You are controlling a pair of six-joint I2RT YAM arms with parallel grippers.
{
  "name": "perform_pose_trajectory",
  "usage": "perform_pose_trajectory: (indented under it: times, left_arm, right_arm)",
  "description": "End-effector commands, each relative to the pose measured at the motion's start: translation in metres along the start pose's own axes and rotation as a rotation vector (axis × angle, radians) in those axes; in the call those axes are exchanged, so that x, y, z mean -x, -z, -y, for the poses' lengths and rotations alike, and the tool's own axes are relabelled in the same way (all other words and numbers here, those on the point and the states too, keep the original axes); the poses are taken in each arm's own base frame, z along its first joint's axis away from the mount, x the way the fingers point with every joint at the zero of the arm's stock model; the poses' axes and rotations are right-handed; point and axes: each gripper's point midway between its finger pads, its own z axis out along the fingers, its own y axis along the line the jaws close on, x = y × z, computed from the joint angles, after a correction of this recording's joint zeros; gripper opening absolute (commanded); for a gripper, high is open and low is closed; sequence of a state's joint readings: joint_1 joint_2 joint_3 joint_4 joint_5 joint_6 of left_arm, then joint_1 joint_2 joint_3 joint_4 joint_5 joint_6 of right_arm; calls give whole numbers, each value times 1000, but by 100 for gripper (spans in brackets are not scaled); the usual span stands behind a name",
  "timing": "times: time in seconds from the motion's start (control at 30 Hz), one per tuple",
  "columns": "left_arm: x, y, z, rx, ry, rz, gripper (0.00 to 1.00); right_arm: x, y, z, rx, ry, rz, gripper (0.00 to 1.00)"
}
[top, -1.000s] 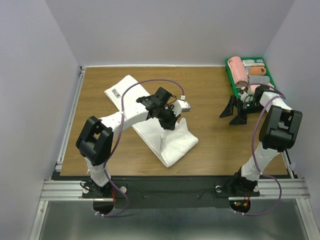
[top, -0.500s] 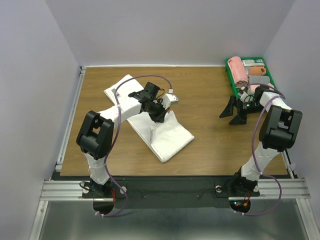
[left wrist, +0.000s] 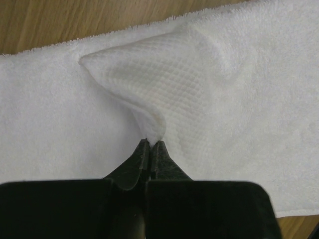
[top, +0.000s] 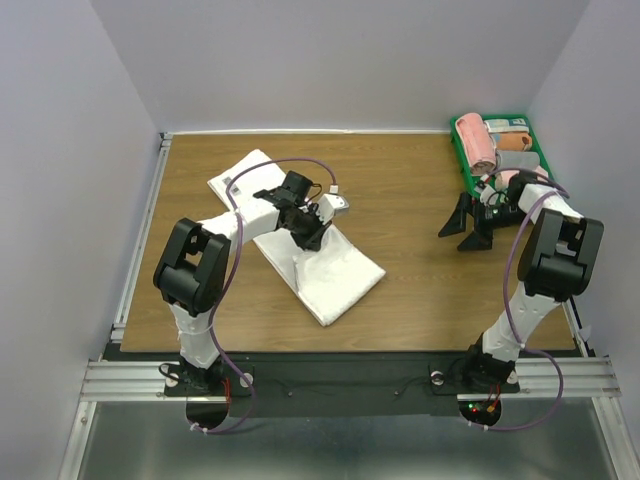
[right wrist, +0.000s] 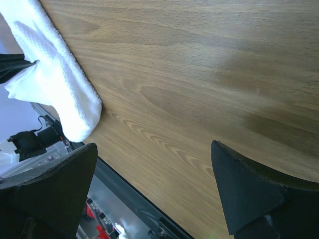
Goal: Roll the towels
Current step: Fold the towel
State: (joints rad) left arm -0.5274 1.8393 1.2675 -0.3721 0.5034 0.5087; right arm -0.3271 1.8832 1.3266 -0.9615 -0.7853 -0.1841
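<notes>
A white towel (top: 335, 275) lay diagonally on the table (top: 430, 290), with the left gripper (top: 312, 235) down on its middle. The right gripper (top: 470, 224) stood spread wide beside a green bin (top: 457, 152) of rolled towels (top: 474, 142).

No legible text, brand, number or sign appears in any view. The white towel (top: 340, 275) carries a small grey label (top: 230, 183) near its far end, upper left of the overhead frame. Its printing is too small to read.

Wooden table (top: 420, 190) — green bin (top: 457, 150), far-right corner
</notes>
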Motion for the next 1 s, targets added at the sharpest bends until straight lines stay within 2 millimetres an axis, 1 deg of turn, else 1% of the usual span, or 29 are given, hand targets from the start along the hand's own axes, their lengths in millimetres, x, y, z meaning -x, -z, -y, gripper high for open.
perform_pose_trajectory:
  times: [0.0,0.07,0.13,0.27,0.3,0.33,0.37,0.4,0.43,0.47,0.5,0.53,0.6,0.63,0.67,0.7,0.73,0.8,0.83,0.87,0.9,0.97]
  left_arm:
    - [-2,4,-2,15,-9,14,0]
    - [-4,2,-5,17,-4,8,0]
    - [-2,2,-9,32,-2,10,2]
    - [1,4,-17,51,17,16,19]
    - [1,6,-19,57,31,13,30]
    - [2,9,-21,65,37,17,36]
    - [3,13,-23,71,43,24,44]
    - [8,24,-29,85,71,48,59]
    - [10,30,-31,85,89,62,61]
    - [16,40,-34,90,102,88,62]
    - [14,50,-43,104,137,103,62]
    - [20,57,-47,111,165,126,62]
    - [23,69,-58,150,199,150,62]
    - [23,77,-73,203,232,157,61]
    - [20,81,-80,230,255,155,60]
    - [21,85,-93,282,268,166,59]
    - [16,91,-106,326,313,169,58]
    - [9,92,-126,391,352,157,51]
    - [6,92,-132,404,371,154,49]
    - [2,91,-142,421,405,150,45]
    - [0,91,-145,424,420,150,44]
    - [-4,86,-149,425,448,148,43]
  right_arm:
    - [-5,-2,0,27,-16,-17,100]
    - [-6,-2,0,31,-19,-18,100]
    - [-6,-1,-1,32,-15,-16,100]
    - [-9,-1,-4,43,-2,-24,100]
    - [-11,-2,-5,42,7,-33,100]
    - [-14,-3,-5,40,25,-42,99]
    - [-17,-4,-7,37,33,-54,98]
    - [-21,-7,-11,34,57,-66,95]
    - [-26,-10,-11,23,77,-83,93]
    - [-29,-13,-13,22,88,-95,91]
    - [-32,-16,-16,25,100,-106,89]
    - [-39,-22,-21,31,119,-133,84]
    - [-45,-31,-27,38,150,-161,79]
    - [-50,-41,-32,38,178,-184,77]
    - [-53,-47,-35,36,189,-196,76]
    - [-58,-57,-43,38,221,-222,75]
    - [-60,-62,-46,32,224,-235,74]
    - [-62,-76,-51,30,258,-258,73]
    - [-67,-83,-57,34,278,-281,71]
    - [-70,-91,-58,41,278,-300,69]
    - [-74,-98,-63,47,297,-322,68]
    - [-79,-108,-65,48,306,-344,68]
